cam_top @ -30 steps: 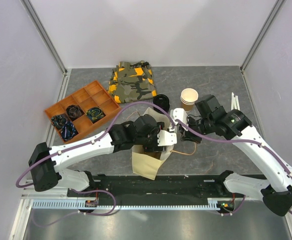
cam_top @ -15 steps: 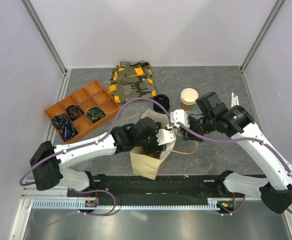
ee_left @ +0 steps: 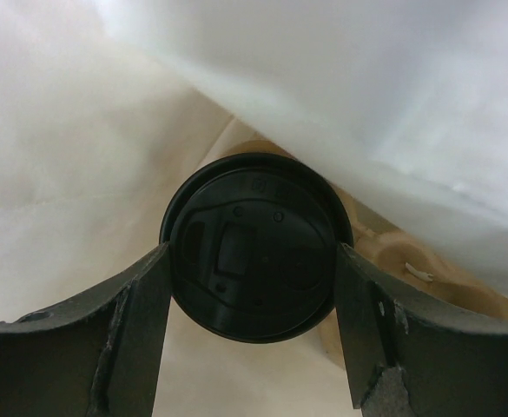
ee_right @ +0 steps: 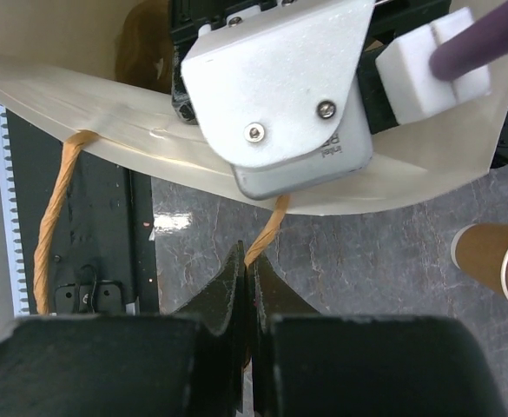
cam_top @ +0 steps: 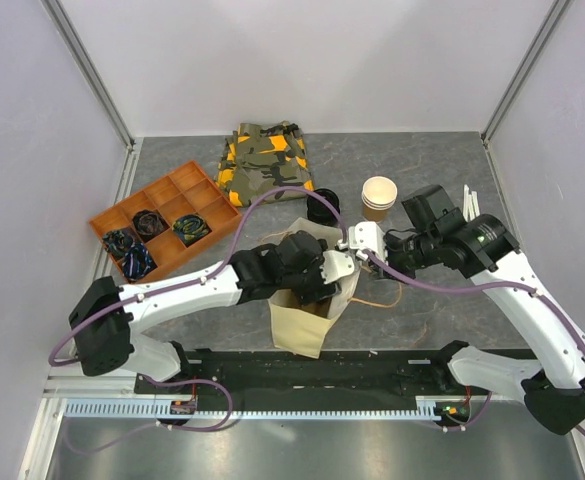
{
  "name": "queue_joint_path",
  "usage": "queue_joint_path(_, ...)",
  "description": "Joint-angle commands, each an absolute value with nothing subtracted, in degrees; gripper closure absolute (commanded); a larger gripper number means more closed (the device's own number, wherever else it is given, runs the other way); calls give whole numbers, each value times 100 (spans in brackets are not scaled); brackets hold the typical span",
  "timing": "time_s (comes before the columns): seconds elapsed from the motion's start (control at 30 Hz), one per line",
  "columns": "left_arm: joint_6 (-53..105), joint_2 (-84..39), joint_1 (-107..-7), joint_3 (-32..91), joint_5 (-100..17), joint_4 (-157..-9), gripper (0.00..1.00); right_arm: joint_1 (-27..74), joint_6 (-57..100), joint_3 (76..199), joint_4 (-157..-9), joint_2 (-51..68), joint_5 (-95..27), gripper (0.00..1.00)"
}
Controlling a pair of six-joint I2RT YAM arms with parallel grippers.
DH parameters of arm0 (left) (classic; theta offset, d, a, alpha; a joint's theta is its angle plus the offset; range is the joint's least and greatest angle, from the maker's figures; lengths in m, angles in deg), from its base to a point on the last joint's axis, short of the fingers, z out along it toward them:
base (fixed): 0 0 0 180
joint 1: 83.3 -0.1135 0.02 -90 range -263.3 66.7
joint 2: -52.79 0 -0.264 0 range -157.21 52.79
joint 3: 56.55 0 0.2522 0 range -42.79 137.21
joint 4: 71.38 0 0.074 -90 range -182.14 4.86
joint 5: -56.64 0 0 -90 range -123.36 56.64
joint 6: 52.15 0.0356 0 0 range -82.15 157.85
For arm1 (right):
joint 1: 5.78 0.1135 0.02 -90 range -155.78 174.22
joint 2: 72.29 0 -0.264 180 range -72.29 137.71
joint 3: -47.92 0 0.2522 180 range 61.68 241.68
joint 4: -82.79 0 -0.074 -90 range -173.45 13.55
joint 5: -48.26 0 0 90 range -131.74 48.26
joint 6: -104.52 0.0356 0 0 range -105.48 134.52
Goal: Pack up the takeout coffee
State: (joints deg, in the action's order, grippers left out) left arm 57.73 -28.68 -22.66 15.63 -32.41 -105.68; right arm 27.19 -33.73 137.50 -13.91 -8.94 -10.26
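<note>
The takeout coffee (ee_left: 254,252) shows its round black lid from above, deep inside a cream paper bag (cam_top: 307,318). My left gripper (ee_left: 252,254) reaches down into the bag, and both fingers (ee_left: 141,330) press against the lid's sides. In the top view the left gripper (cam_top: 317,285) sits in the bag's mouth and hides the cup. My right gripper (ee_right: 249,261) is shut on the bag's twisted orange paper handle (ee_right: 267,228), just right of the bag's rim (ee_right: 149,130). From above, the right gripper (cam_top: 364,255) is at the bag's upper right edge.
A stack of black lids (cam_top: 322,207) and a stack of lidless tan cups (cam_top: 378,196) stand behind the bag. An orange divided tray (cam_top: 102,218) lies at the left, a camouflage cloth (cam_top: 265,163) at the back, and white sticks (cam_top: 469,203) at the right.
The left arm has pushed further into the bag. The bag has shifted slightly right. The right gripper keeps its hold on the handle and has drifted right.
</note>
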Motion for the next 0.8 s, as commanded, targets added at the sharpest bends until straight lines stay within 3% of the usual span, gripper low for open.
queue_joint_path(0.0,5042,-3308,-2301,1399,-3626,-11326,78,2674,-3593,13657,-1164,-1120,-790,100)
queue_joint_path(0.77,4901,-3906,-2301,1320,-3925,-11608,80,2595,-3619,13657,-1164,-1147,-825,100)
